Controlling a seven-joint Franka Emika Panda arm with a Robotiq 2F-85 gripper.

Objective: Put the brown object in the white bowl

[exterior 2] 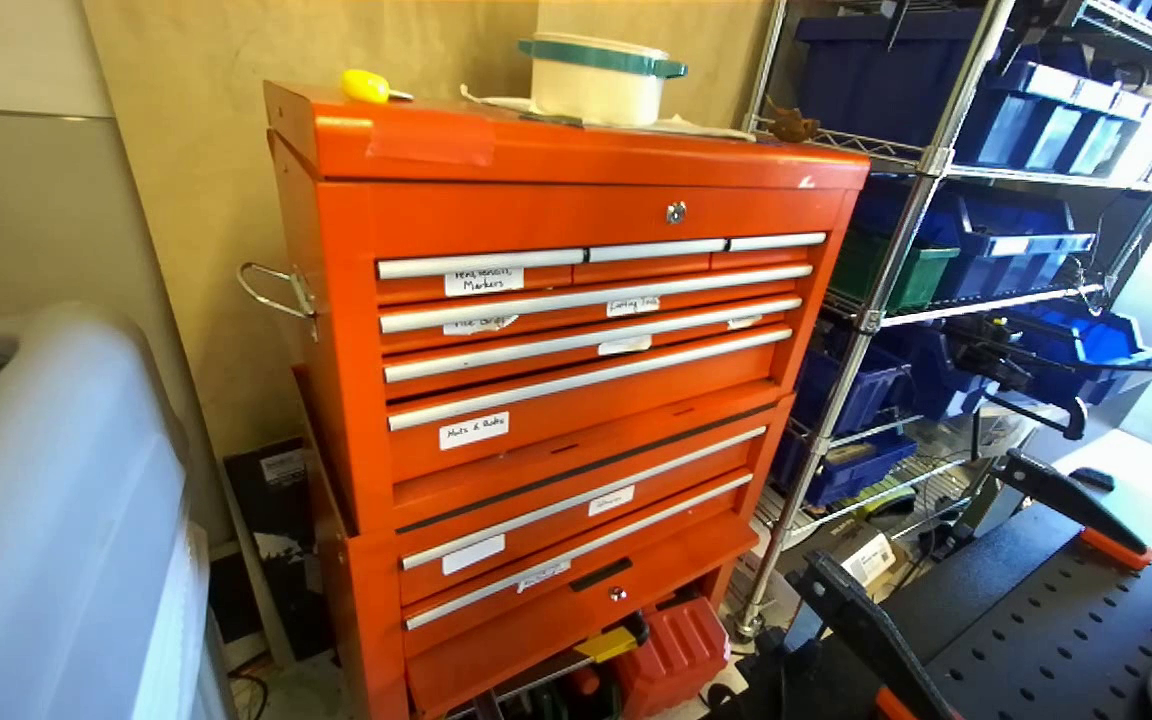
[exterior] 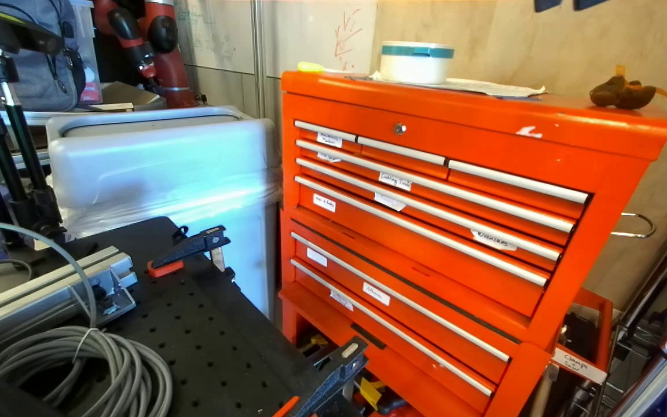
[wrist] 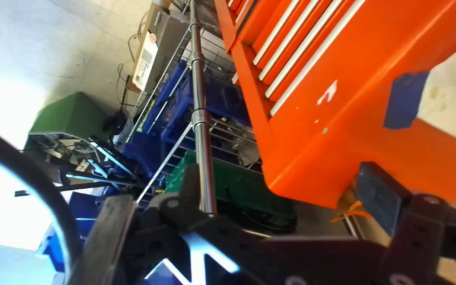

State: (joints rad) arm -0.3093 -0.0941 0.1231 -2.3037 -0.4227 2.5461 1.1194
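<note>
Filling the foreground of your wrist view, the gripper (wrist: 247, 202) has its fingers spread well apart. Past it, partly covered by one finger, you can make out the brown object (wrist: 344, 201) with its orange strips (wrist: 354, 212). In an exterior view, the surface nearest you is the black perforated table (exterior: 217, 336), carrying a coil of grey cable (exterior: 128, 365). Beyond it stands the orange tool chest (exterior: 426, 260). On its top, at the right-hand end as you face the drawers, lies the brown object. Farther along, well apart from it, you see the white bowl (exterior: 414, 68), teal-banded and upright on paper sheets (exterior: 495, 87). At the opposite end sits a yellow-handled tool (exterior 2: 366, 86). Wire shelving (exterior 2: 903, 240) with blue bins (exterior 2: 1026, 245) stands beside the chest; far back, you have a red robot arm (exterior: 171, 66).
</note>
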